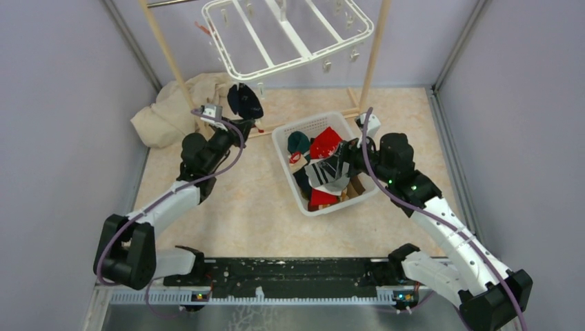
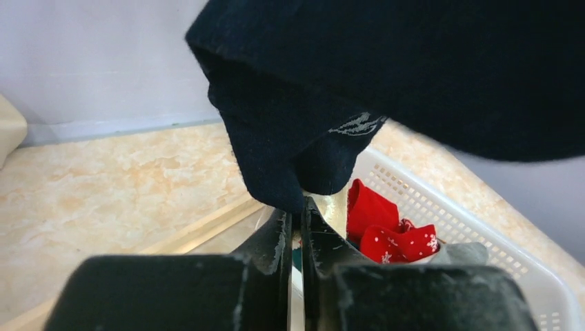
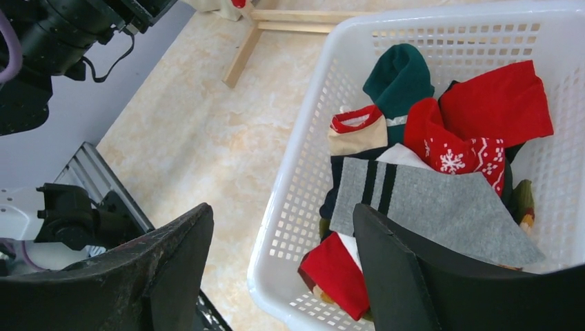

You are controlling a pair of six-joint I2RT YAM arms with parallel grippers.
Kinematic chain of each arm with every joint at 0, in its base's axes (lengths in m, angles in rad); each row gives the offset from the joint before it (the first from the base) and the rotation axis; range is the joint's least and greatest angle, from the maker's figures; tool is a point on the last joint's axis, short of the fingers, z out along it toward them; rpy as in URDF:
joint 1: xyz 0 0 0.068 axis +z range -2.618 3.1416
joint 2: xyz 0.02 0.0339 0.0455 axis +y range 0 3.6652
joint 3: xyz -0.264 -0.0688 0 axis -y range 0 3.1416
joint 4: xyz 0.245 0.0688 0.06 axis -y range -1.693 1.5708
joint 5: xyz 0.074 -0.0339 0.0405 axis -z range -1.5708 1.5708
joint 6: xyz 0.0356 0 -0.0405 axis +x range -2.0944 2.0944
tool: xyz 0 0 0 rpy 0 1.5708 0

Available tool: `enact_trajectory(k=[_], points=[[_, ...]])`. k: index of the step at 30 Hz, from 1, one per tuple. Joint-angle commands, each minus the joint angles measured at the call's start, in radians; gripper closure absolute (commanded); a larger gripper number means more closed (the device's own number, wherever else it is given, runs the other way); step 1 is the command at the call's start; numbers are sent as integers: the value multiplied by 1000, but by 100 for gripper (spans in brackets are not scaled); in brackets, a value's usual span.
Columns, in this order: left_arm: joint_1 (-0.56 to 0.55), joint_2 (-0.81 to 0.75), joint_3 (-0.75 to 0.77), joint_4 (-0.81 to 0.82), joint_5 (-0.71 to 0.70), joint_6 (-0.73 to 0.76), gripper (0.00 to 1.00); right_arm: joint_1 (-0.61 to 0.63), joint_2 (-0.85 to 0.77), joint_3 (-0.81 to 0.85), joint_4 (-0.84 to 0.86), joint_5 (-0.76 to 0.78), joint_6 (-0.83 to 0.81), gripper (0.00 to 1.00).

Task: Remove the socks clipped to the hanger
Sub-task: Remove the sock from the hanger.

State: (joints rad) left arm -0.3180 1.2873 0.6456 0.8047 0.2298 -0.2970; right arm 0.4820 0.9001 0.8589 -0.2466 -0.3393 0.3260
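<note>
The white hanger (image 1: 290, 34) hangs at the back between two wooden poles. A dark navy sock (image 1: 245, 101) hangs just below its near left corner; whether a clip still holds it, I cannot tell. My left gripper (image 1: 240, 123) is shut on this sock's lower edge. In the left wrist view the jaws (image 2: 296, 210) pinch the navy fabric (image 2: 290, 158). My right gripper (image 1: 339, 162) is open over the white basket (image 1: 281, 148). In the right wrist view it (image 3: 283, 210) is empty, and a grey sock with dark stripes (image 3: 428, 200) lies on the pile under its right finger.
The basket (image 3: 303, 158) holds several socks: red, green, navy and patterned. A beige cloth (image 1: 172, 107) lies at the back left. The wooden poles (image 1: 165, 48) and their base bar (image 1: 303, 121) stand behind the basket. Purple walls close in on both sides.
</note>
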Motion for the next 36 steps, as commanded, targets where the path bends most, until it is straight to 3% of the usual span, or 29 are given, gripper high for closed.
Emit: enact_trajectory(k=[1, 9, 15, 23, 36], points=[[-3, -54, 68, -125, 13, 8, 98, -3, -15, 50, 68, -12, 23, 26], [-52, -110, 62, -231, -31, 3, 100, -2, -17, 83, 93, -31, 50, 28], [-155, -142, 72, -282, -98, 22, 100, -2, -3, 82, 142, -57, 83, 30], [-302, -105, 176, -427, -374, 103, 100, -2, -2, 121, 135, -31, 96, 33], [-465, 36, 315, -492, -694, 255, 99, -2, -11, 241, 14, 122, 72, 36]])
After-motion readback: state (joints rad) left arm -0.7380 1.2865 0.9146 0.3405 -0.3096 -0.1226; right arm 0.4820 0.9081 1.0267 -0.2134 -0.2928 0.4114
